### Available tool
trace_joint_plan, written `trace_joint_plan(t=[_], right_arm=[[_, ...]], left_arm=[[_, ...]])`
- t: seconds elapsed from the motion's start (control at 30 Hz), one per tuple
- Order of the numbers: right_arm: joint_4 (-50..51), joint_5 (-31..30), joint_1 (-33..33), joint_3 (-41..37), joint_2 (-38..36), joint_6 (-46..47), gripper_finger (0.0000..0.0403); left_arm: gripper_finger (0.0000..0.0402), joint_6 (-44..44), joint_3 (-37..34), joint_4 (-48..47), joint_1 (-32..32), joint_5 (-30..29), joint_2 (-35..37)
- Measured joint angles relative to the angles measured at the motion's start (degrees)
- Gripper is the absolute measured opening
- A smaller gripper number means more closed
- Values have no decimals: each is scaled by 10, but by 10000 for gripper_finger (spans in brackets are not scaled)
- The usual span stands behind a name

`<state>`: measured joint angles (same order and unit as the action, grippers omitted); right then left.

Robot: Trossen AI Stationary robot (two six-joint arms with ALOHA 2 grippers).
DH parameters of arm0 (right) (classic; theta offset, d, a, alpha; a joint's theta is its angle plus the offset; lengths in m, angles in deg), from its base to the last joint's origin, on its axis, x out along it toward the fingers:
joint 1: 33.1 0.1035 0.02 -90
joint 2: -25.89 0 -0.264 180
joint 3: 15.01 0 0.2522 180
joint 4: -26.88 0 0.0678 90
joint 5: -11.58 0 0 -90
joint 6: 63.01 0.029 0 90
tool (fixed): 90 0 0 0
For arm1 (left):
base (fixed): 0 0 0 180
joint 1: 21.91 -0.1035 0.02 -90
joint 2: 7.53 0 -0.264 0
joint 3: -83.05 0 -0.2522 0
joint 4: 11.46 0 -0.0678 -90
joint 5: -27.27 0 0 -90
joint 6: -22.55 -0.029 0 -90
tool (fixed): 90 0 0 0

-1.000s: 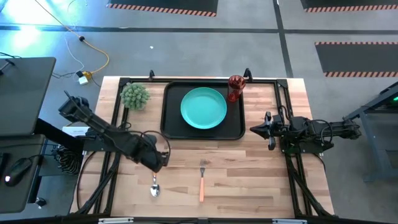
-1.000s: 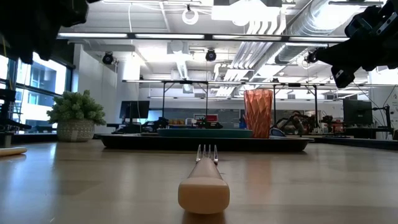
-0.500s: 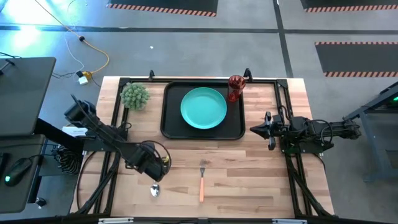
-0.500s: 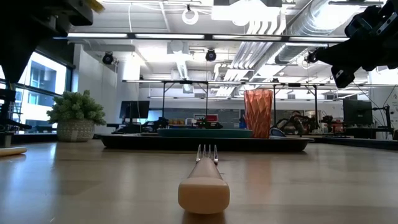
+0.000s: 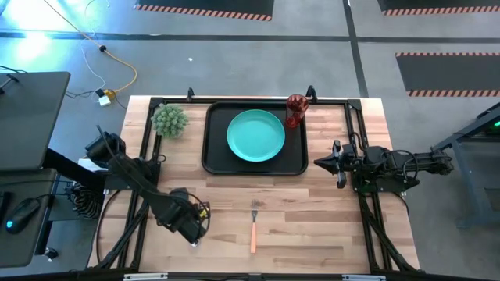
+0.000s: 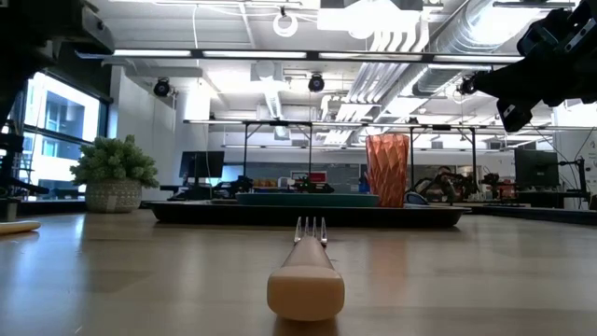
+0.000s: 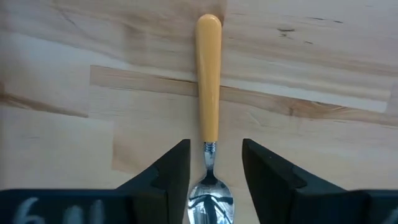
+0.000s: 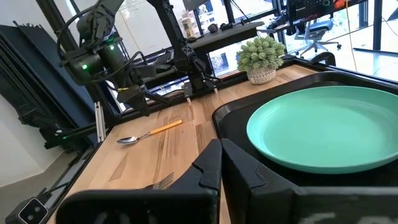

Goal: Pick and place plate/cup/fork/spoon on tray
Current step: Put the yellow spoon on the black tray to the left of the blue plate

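We see the tray [image 5: 212,160] at the table's far middle, holding the plate [image 5: 255,135], with the cup [image 5: 296,109] at its far right corner. The fork [image 5: 253,226] lies near the front edge, tines pointing toward the tray. The spoon [image 7: 210,118] lies flat on the wood left of the fork; the left gripper [image 7: 214,165] hangs over it, fingers apart, straddling the neck, handle pointing ahead. The right gripper [image 8: 221,163] waits right of the tray, fingers together.
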<state>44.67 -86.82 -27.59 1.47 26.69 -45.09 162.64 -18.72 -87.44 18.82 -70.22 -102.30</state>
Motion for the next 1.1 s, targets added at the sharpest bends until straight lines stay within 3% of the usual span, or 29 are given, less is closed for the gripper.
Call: trace_joint_plan(t=[0.33,0.93,1.1], right_arm=[[0,0,0,0,0,0,0],[0,0,0,0,0,0,0],[0,0,0,0,0,0,0]], left_arm=[[185,2,0,29,3,18,-52],[186,-23,-1,47,-26,43,-115],[186,-17,-43,115,-25,36,-107]])
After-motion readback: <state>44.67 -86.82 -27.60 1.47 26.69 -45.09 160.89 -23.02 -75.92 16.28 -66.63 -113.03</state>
